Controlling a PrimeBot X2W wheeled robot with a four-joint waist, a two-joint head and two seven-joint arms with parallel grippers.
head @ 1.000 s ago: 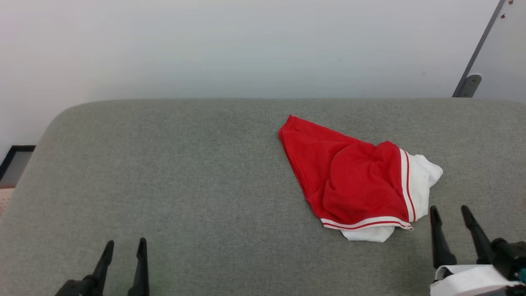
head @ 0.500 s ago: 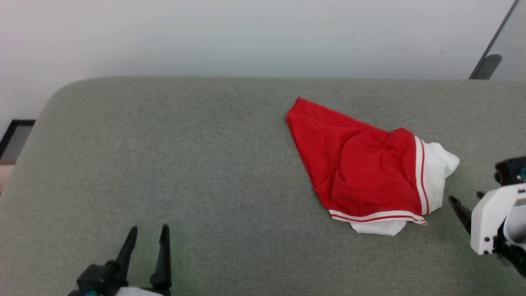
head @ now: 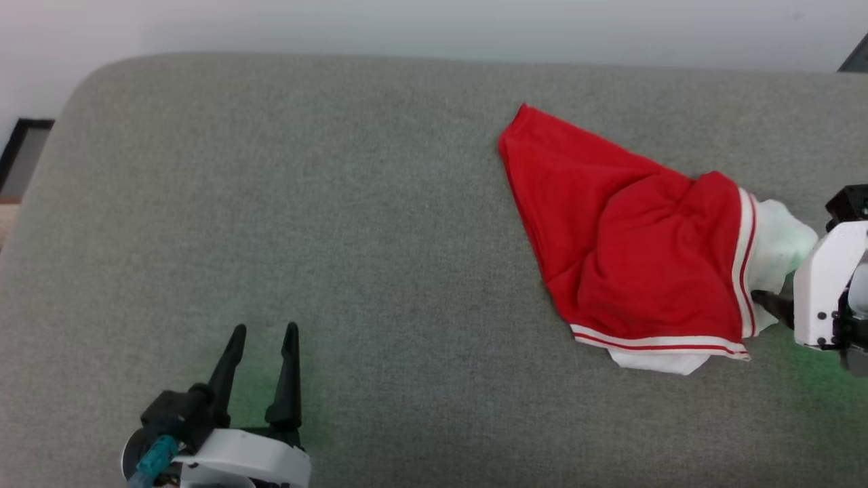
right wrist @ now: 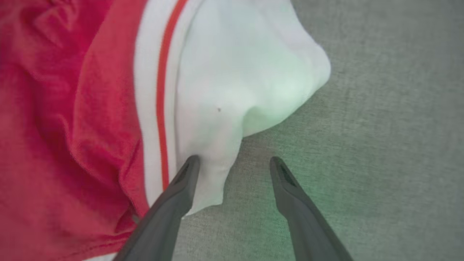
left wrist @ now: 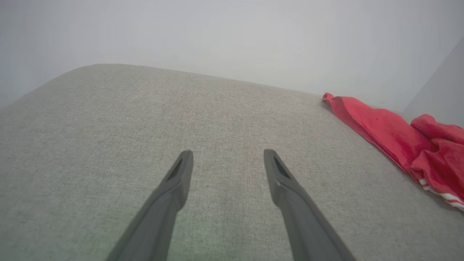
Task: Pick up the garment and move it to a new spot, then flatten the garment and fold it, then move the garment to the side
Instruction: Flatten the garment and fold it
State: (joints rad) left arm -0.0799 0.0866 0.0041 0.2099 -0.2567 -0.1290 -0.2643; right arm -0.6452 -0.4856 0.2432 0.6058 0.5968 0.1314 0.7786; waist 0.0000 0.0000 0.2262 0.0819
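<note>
The garment (head: 630, 251) lies crumpled on the right part of a grey upholstered surface (head: 339, 203), red with a white panel (head: 780, 237) and striped trim along its right and near edges. My right gripper (head: 770, 301) comes in from the right at that white panel. In the right wrist view the gripper (right wrist: 235, 159) is open, one finger (right wrist: 181, 185) lying over the white cloth (right wrist: 235, 72), the other over bare upholstery, and the panel's edge between them. My left gripper (head: 264, 332) stands open and empty at the lower left, far from the garment (left wrist: 380, 127).
A pale wall runs behind the surface's far edge. A dark frame (head: 20, 156) sits past the rounded left corner. Bare grey upholstery (left wrist: 145, 119) stretches left of the garment and ahead of my left gripper (left wrist: 228, 154).
The camera has tilted down, shifting the whole picture. My right gripper has turned sideways and moved in to the garment's white edge. The garment has not moved, and both grippers stay open.
</note>
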